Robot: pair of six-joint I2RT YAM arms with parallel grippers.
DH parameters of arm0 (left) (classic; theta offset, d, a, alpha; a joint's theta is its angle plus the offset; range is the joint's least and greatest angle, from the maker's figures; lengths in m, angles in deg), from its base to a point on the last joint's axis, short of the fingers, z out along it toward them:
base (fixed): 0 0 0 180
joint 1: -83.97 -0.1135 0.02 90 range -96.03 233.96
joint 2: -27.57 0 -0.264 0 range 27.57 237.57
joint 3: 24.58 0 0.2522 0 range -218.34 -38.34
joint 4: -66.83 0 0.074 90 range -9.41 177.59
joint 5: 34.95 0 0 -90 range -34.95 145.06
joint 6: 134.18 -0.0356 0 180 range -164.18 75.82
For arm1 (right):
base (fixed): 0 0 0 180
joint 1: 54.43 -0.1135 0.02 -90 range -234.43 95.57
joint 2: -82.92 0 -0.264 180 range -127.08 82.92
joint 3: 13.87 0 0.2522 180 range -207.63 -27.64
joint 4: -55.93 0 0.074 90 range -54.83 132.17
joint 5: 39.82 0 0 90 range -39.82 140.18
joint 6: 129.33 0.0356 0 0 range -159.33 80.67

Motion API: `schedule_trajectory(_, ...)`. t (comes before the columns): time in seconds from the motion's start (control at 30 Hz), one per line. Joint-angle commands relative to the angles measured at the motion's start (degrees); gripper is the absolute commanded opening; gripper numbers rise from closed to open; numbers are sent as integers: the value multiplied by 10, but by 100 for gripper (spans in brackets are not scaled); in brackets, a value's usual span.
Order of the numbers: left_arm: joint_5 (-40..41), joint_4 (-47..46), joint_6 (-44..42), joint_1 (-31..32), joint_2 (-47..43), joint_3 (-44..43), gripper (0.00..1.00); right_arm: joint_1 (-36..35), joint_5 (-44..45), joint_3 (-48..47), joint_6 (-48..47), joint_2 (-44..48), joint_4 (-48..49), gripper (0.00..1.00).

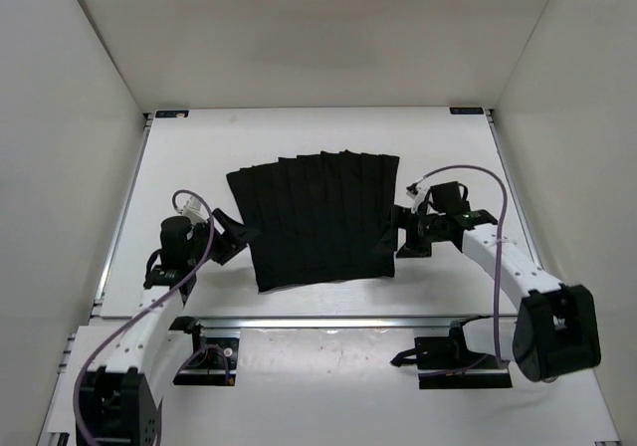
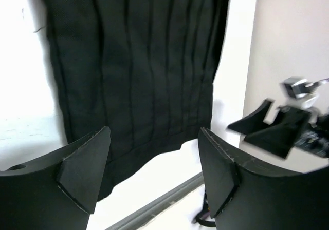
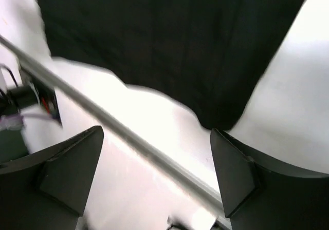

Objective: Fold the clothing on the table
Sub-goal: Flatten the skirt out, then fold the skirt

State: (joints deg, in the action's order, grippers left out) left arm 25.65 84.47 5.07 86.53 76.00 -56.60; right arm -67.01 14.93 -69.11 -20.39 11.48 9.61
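left gripper [image 2: 154, 160]: jaws wide apart, gripping nothing, at the left edge of the black pleated skirt [image 1: 317, 222]. right gripper [image 3: 157, 163]: jaws wide apart, gripping nothing, at the skirt's near right corner. skirt lies spread flat on the white table [image 1: 448, 147], between both grippers.

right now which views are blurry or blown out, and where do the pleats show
Top external: sharp, evenly lit, pleats on the clothing clear. Left wrist: soft focus, table blown out white, pleats faint. Right wrist: smeared, clothing nearly flat black.
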Motion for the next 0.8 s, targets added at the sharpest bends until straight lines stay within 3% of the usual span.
schedule_trajectory(0.0,32,76,-21,14,-49,23,79,18,32,-10,10,32,59,83)
schedule_trajectory(0.13,45,117,-28,44,-68,42,79,6,102,-10,6,14,14,63)
schedule_trajectory(0.23,83,176,-57,64,-77,36,80,-24,163,-12,6,3,-11,63)
schedule_trajectory(0.33,97,197,-69,67,-77,45,80,-26,171,4,7,-7,-6,63)
schedule_trajectory(0.77,116,113,-29,155,-4,73,72,-28,170,67,32,-55,71,63)
